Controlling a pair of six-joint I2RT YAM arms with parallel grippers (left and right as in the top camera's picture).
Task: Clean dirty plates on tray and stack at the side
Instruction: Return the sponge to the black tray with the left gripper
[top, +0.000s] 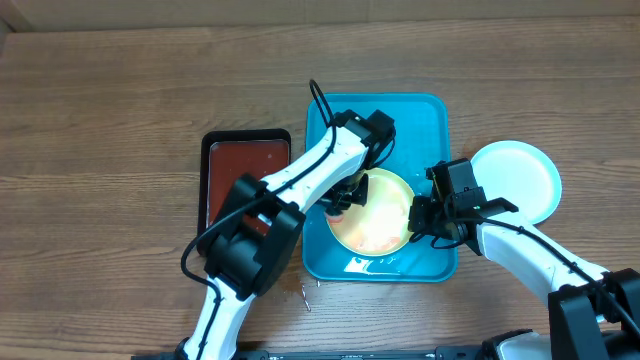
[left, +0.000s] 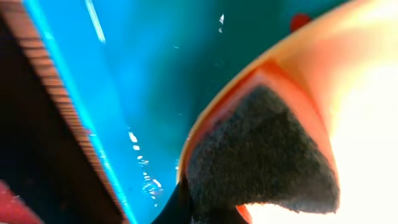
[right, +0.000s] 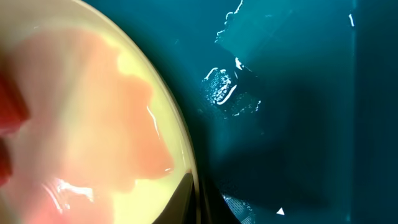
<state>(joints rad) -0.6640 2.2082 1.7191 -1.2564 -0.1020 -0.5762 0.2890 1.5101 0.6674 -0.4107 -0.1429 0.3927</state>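
Observation:
A yellow-green plate (top: 380, 222) with a wet pinkish smear lies in the turquoise tray (top: 425, 120). My left gripper (top: 345, 197) is shut on a dark grey sponge (left: 261, 155) and presses it on the plate's left rim (left: 348, 68). My right gripper (top: 418, 215) is shut on the plate's right rim (right: 93, 124), one finger on each side of the edge (right: 198, 199). A light-blue rimmed plate (top: 518, 178) with a pale centre lies on the table to the right of the tray. A third plate is not in view.
A smaller black-rimmed dark-red tray (top: 245, 165) sits directly left of the turquoise tray. Water droplets lie on the tray floor (right: 224, 87). A small wet spill (top: 305, 293) lies on the table in front of the tray.

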